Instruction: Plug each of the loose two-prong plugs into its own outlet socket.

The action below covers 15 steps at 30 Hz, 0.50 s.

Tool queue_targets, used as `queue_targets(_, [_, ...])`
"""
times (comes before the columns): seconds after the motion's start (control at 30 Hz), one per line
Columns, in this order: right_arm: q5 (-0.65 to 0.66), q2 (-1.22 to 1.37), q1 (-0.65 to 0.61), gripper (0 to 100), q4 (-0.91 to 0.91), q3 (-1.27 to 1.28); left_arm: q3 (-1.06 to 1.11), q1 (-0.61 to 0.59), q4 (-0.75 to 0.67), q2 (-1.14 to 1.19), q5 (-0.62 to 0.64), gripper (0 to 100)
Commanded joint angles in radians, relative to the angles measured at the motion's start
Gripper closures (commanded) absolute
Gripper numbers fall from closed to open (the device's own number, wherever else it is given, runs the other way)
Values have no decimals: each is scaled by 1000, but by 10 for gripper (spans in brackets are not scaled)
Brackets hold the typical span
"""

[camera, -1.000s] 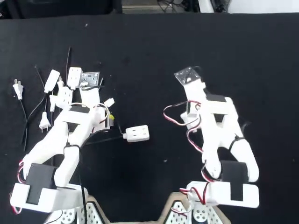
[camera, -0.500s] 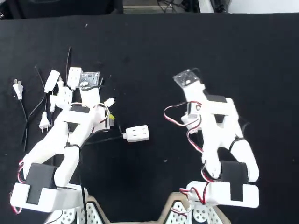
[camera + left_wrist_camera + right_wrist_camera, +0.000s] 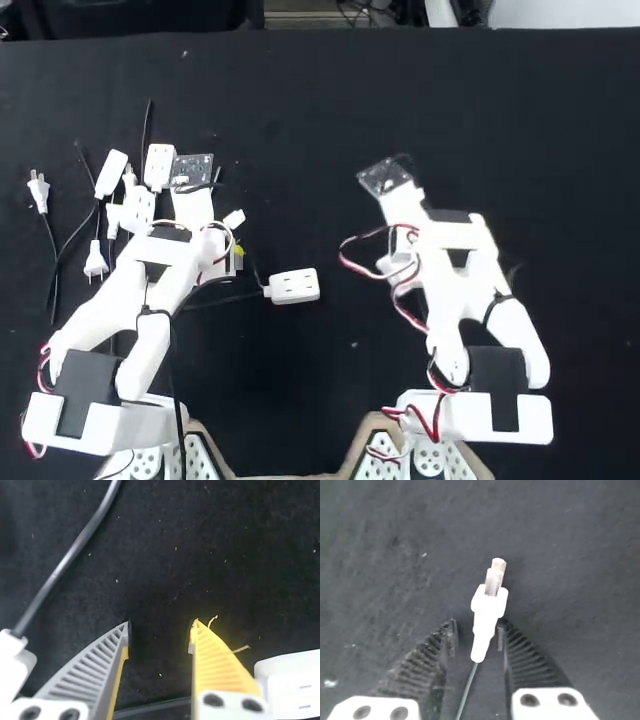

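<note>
right gripper [image 3: 476, 630] is open around a white plug [image 3: 487, 612], wire [image 3: 465, 694] mostly hidden; left gripper [image 3: 159, 630] is hanging released over the counter [image 3: 225, 540], socket block [image 3: 293, 286] lying at its 4 o'clock.

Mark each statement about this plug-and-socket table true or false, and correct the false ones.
1. The right gripper is open around a white two-prong plug. True.
2. The left gripper is shut on another plug. False: it is open over bare table.
3. A white outlet socket lies on the table between the two arms. True.
4. The table is white. False: it is black.
</note>
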Motion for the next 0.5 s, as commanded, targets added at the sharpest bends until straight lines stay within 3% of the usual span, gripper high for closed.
queue_targets(0.0, [-9,-13,-31,886,8,7,-36,8,-8,3,-8,802])
queue_targets(0.47, [-153,-4,-51,888,5,-84,-36,8,-8,3,-8,802])
